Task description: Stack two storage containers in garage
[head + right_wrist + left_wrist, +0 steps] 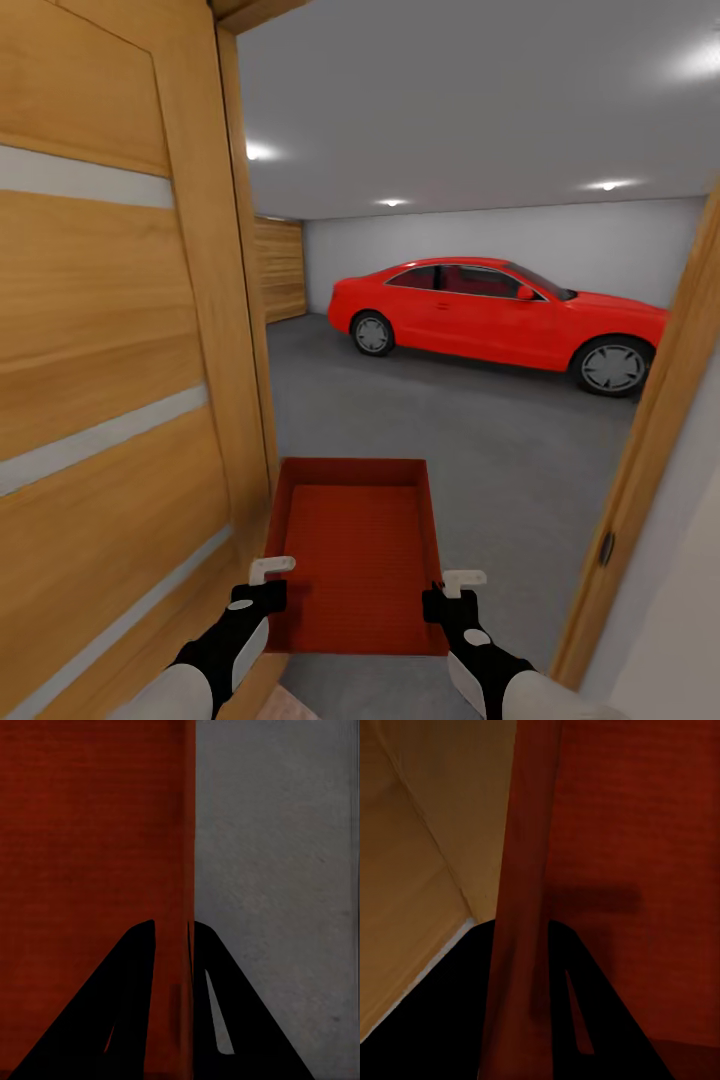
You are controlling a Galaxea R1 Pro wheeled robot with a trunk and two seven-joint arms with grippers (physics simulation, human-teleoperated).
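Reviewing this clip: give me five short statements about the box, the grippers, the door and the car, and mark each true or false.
1. Both grippers hold one red box: the left gripper pinches the left wall of the red box, the right gripper its right wall. True.
2. A second box sits inside the held one. False: its inside is bare.
3. The red car stands on grey floor ahead. True.
4. The wooden door is on the robot's right. False: it stands at its left, beside the box.
5. The box rests on the floor. False: it is held up between the grippers.
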